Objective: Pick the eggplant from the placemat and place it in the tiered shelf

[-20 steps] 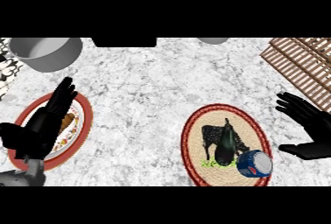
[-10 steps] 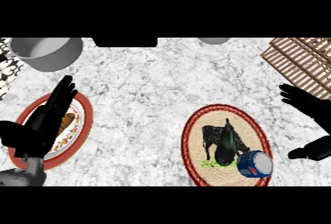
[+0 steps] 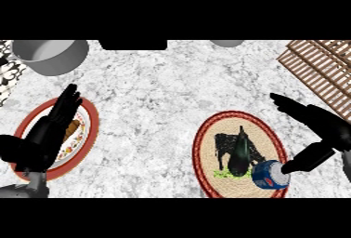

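Observation:
A dark purple eggplant (image 3: 238, 152) lies on a round woven placemat (image 3: 209, 139) with a red rim, right of centre. My right hand (image 3: 321, 124) hovers open just right of the placemat, fingers straight and pointing up-left, thumb reaching down toward a blue can (image 3: 270, 174). The hand does not touch the eggplant. The wooden slatted tiered shelf (image 3: 321, 65) stands at the top right corner. Over a red-rimmed plate at the left edge, my left hand (image 3: 47, 135) rests open, fingers up.
The blue can stands on the placemat's lower right edge beside the eggplant. The plate (image 3: 83, 139) at left holds brown food. A grey pot (image 3: 49, 56) sits top left, with a patterned object (image 3: 8, 76) beside it. Marble counter (image 3: 158, 107) spreads between plate and placemat.
My right hand has shifted up and left, closer to the placemat, its thumb now near the blue can. The left hand and the eggplant have stayed put.

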`<state>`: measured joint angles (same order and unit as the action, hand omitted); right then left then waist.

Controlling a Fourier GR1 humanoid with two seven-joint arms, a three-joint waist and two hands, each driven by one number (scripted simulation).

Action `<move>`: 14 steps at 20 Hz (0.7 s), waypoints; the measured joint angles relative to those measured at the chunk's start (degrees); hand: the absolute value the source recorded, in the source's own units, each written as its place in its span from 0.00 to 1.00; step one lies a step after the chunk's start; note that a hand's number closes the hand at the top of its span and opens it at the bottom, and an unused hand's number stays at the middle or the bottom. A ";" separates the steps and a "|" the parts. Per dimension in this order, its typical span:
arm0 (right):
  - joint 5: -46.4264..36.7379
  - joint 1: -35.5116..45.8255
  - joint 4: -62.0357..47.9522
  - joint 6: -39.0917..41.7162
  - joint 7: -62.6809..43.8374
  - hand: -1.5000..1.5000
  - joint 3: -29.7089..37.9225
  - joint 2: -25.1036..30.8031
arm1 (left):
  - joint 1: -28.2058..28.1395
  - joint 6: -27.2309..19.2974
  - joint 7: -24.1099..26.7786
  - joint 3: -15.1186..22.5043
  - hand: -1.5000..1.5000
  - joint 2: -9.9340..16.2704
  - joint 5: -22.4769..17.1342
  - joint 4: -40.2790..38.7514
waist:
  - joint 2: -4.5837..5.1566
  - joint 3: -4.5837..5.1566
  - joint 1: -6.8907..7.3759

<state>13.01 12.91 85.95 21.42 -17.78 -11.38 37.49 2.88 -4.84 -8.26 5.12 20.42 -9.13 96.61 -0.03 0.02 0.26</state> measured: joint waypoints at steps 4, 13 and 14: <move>-5.34 2.20 -2.02 0.71 -1.58 0.00 -1.94 -2.34 | 0.93 0.85 0.06 -0.78 0.50 -0.70 0.70 -1.06 | 0.04 -0.01 0.04; -13.62 4.25 -2.86 3.84 -5.46 0.00 -2.87 -8.97 | 0.02 4.36 2.07 -3.92 0.50 -2.32 1.73 -2.89 | 0.03 -0.02 -0.03; -14.35 4.40 -4.07 4.50 -5.21 0.00 -3.34 -9.43 | -0.68 4.34 1.84 -3.93 0.50 -2.37 1.97 -1.98 | 0.02 -0.01 0.07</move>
<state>-1.35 17.31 81.88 25.91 -22.99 -14.71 28.06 2.20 -0.50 -6.42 1.19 18.05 -7.16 94.63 -0.01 0.02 0.32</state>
